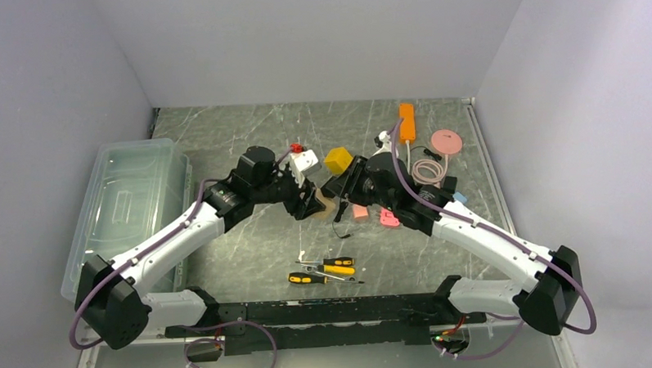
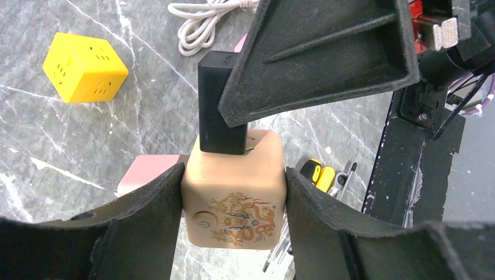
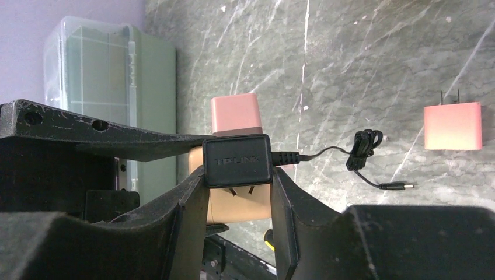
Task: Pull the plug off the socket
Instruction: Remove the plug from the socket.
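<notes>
Our left hand [image 2: 233, 195] is clamped on the beige socket [image 2: 233, 169], one finger on each side. Our right hand [image 3: 237, 175] is clamped on the black plug [image 3: 236, 160]. The pair sits between the two arms at mid-table, seemingly lifted off the table [image 3: 362, 58]. In the right wrist view we think we see a sliver of prong between plug and socket, so the plug looks seated or nearly so.

The main risk, as we judge it, is slip. Both bodies are smooth, and a stiff fit could let the plug slide out of the right fingers or drag the socket from the left. A pull not in line with the prongs could jam or bend them. If the plug lets go suddenly, either arm may jerk and knock the yellow cube [image 2: 84, 67] or the pink adapter [image 3: 453, 125]. The cord [image 3: 327, 154] hangs in the air and could snag as we draw away.
</notes>
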`<state>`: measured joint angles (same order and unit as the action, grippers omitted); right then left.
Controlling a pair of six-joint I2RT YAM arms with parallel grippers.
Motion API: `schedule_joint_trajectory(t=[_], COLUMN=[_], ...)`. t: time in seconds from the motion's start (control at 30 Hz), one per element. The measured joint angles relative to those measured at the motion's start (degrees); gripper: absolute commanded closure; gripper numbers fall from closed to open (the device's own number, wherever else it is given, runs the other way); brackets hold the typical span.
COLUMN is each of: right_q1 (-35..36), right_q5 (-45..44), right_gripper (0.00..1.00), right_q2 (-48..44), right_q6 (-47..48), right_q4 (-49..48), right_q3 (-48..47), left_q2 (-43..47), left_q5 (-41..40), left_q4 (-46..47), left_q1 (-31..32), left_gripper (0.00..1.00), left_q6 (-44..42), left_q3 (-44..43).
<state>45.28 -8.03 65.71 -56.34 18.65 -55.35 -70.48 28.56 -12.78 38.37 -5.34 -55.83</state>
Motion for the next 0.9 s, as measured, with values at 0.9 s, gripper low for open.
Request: schedule_joint_trajectory(t=[0.9], right_q1=[-1.81], right_q5=[0.24], right_gripper=[1.00], right_q2=[1.68], right_q6=[-0.46], right_q4=[0.35], right_q3=[0.44], left_q2=[-3.54], left_q5=[0.35], left_q4=[1.81], left_q1=[-0.15], left_gripper=[1.00], left_q6=[-1.36], left_q3=[-0.11])
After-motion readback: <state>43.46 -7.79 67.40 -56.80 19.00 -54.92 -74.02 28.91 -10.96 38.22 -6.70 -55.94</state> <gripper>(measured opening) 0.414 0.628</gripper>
